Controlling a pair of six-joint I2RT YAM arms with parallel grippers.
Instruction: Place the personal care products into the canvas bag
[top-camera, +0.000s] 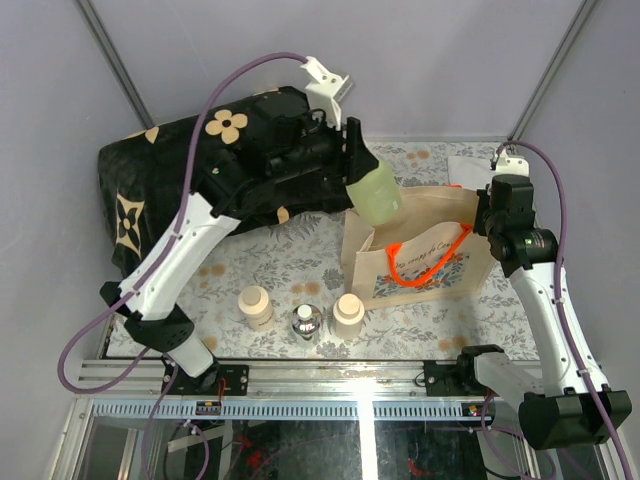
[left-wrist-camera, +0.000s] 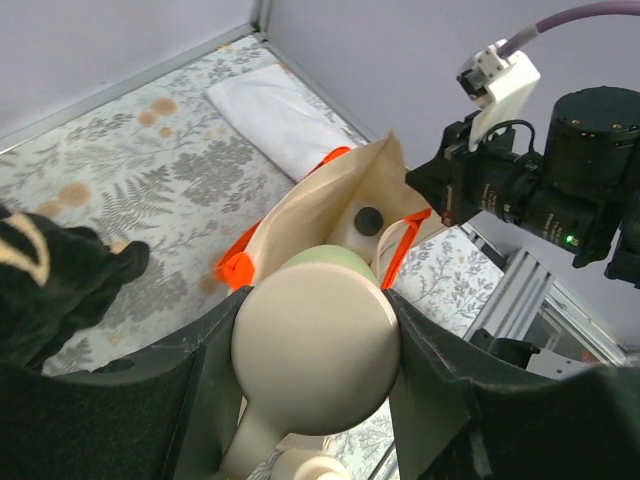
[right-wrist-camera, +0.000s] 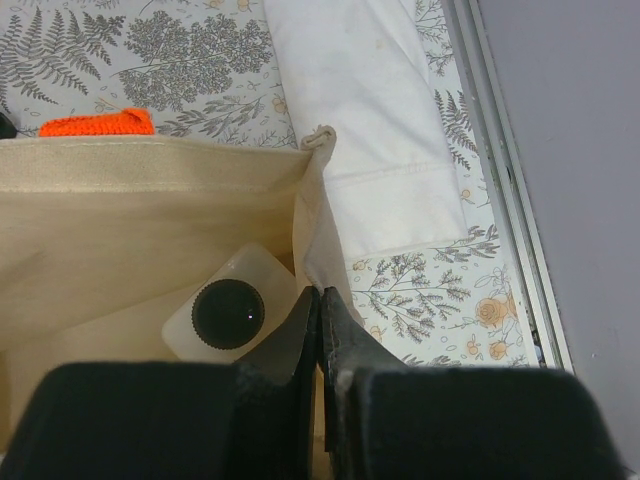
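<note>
Left gripper (left-wrist-camera: 315, 375) clamped on pale green bottle (top-camera: 378, 195), poised over canvas bag (top-camera: 420, 265) mouth, apparently for drop. Right gripper (right-wrist-camera: 320, 300) pinched shut on bag rim, likely keeping mouth open. White bottle (right-wrist-camera: 255, 270) already inside. Cream bottles (top-camera: 256, 305) (top-camera: 348, 312) and clear bottle (top-camera: 307, 320) wait on table (top-camera: 420, 320).
</note>
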